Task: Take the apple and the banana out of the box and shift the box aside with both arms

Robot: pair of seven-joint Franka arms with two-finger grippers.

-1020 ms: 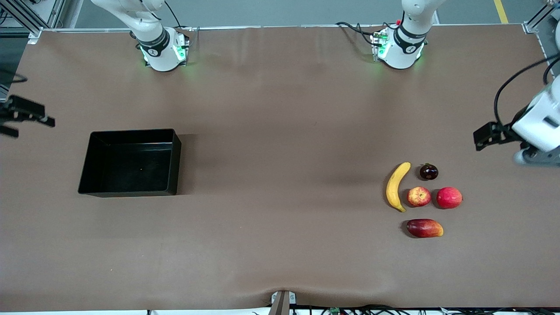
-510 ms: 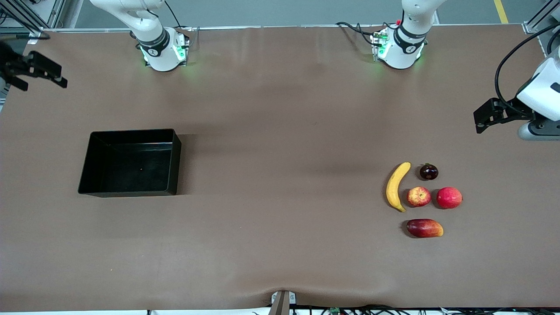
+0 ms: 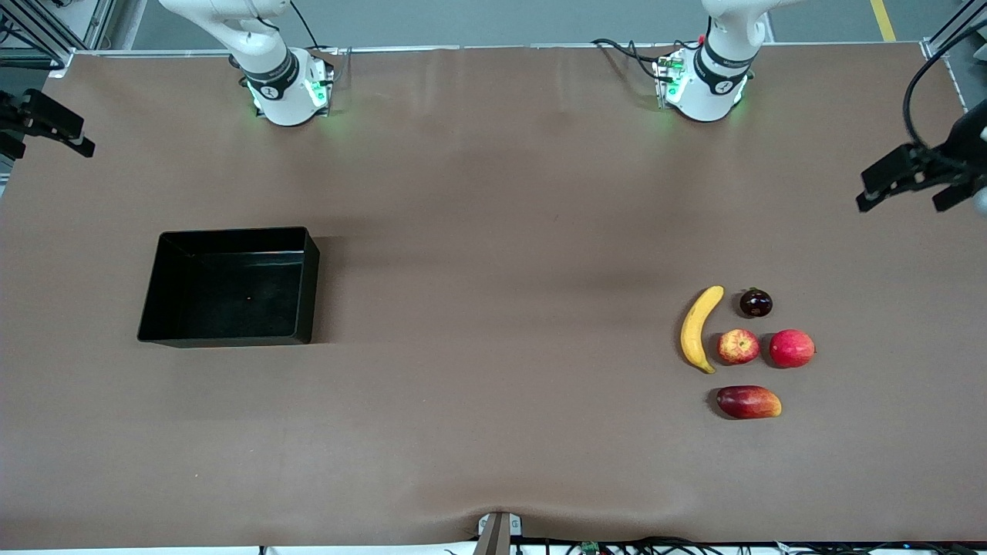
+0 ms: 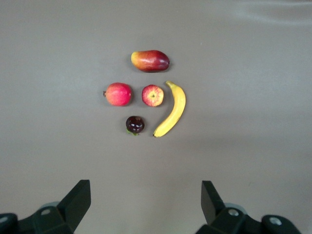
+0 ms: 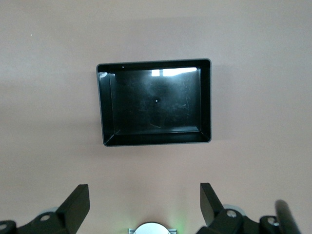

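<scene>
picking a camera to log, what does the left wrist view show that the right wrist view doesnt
Only the left wrist view: the fruit cluster, with the banana, the streaked apple, a plain red fruit, a mango and a small dark fruit, seen past the open left gripper.

Only the right wrist view: the black box, nothing in it, seen past the open right gripper.

Both: bare brown table and widely spread jaws holding nothing.
</scene>
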